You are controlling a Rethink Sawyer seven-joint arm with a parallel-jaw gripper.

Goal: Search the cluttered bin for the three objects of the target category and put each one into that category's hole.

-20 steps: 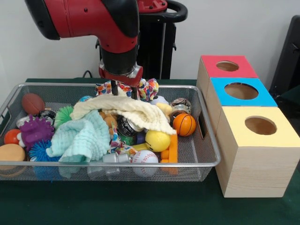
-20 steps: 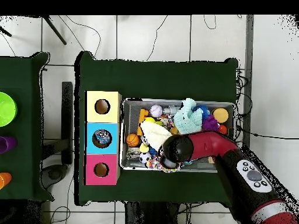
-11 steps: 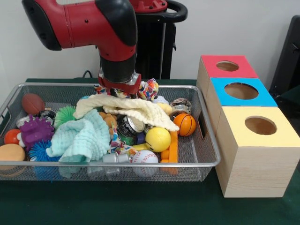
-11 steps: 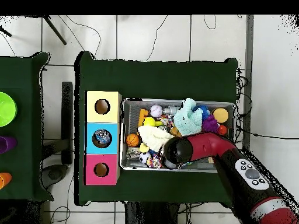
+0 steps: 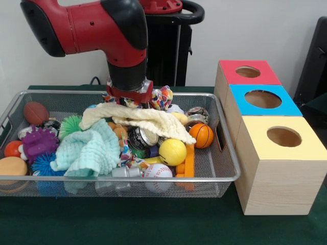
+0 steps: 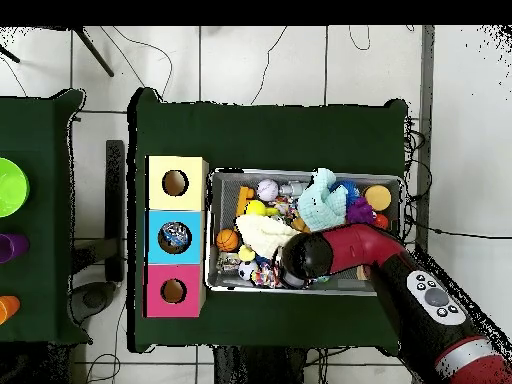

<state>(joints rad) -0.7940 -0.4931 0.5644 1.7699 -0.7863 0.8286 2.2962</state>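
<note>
Down at the far side of the wire bin (image 5: pixel 225 176), the gripper (image 5: pixel 129 99) sat buried behind the cream cloth (image 5: pixel 140 118); its opening could not be told; balls lay near the cloth; three holed boxes (image 5: pixel 271 153) stood beside the bin.

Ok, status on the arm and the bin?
Gripper down at bin's far side, behind cream cloth. Grip hidden. Cloths cover the clutter.
</note>
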